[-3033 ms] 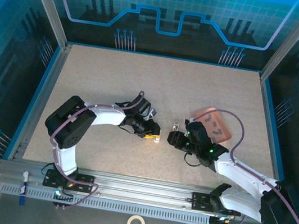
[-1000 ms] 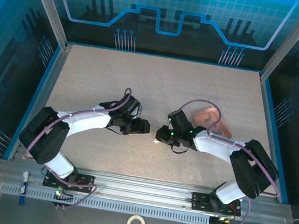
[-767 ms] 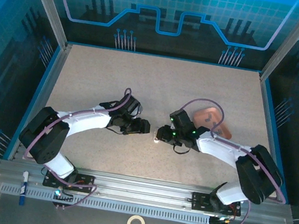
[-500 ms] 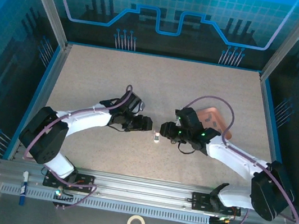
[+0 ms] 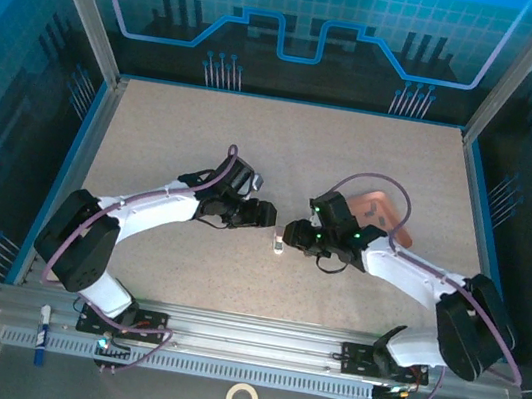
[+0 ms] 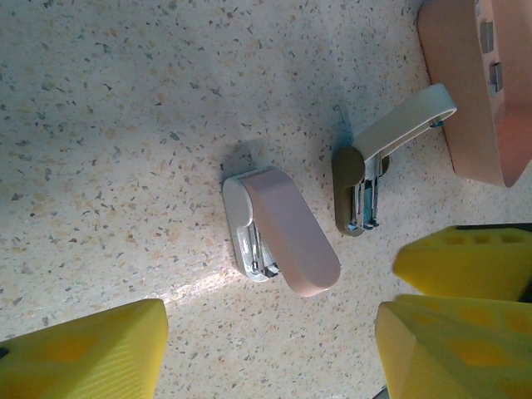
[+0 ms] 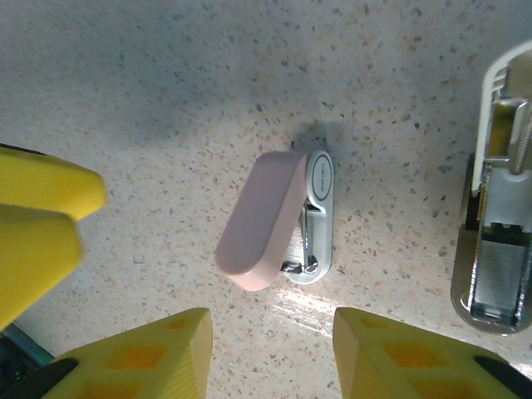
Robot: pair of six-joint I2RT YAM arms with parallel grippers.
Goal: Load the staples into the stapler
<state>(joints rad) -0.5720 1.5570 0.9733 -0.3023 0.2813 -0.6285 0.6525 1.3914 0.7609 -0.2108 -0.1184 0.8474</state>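
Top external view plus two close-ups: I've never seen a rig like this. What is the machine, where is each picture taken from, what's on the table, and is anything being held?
These are two white robot arms bolted at the near edge of a table. The wide picture is taken from above and behind them. Each close-up comes from a camera on one wrist, so the yellow fingers at its bottom edge belong to that arm. The left claw and the right claw are both aimed at a small stapler, which lies with its pinkish lid swung open. Both claws are open and hold nothing. Beside it lies a second open stapler, and next to that a pink tray with small grey staples on it.
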